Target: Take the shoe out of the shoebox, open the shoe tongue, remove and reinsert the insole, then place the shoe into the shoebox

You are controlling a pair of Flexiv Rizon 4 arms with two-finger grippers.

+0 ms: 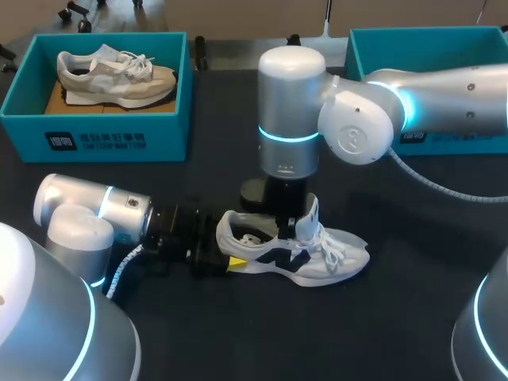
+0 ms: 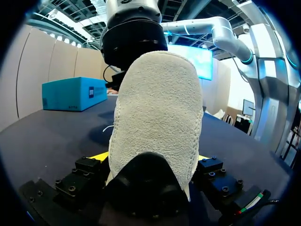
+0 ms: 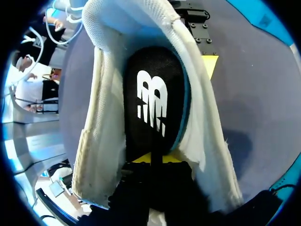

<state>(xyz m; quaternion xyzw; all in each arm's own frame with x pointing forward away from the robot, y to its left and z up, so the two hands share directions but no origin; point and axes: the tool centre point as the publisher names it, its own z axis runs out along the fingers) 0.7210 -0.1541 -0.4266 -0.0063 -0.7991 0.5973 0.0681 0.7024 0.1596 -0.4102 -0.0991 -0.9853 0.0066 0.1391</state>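
The white shoe (image 1: 317, 255) sits on the bench (image 1: 413, 333), toe rightward; the left gripper (image 1: 230, 255) has its fingers open around the heel; the right gripper (image 1: 290, 225) hangs over the black insole (image 3: 153, 99); its fingers are nearly shut.

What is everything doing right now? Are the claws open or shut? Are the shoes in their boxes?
White shoe: out of the box, upright on the table.
Insole: inside the white shoe.
Left claw: open around the white shoe's heel.
Right claw: at the shoe's opening; nearly shut.
Left shoebox: open, beige shoe inside.
Right shoebox: open, partly hidden.
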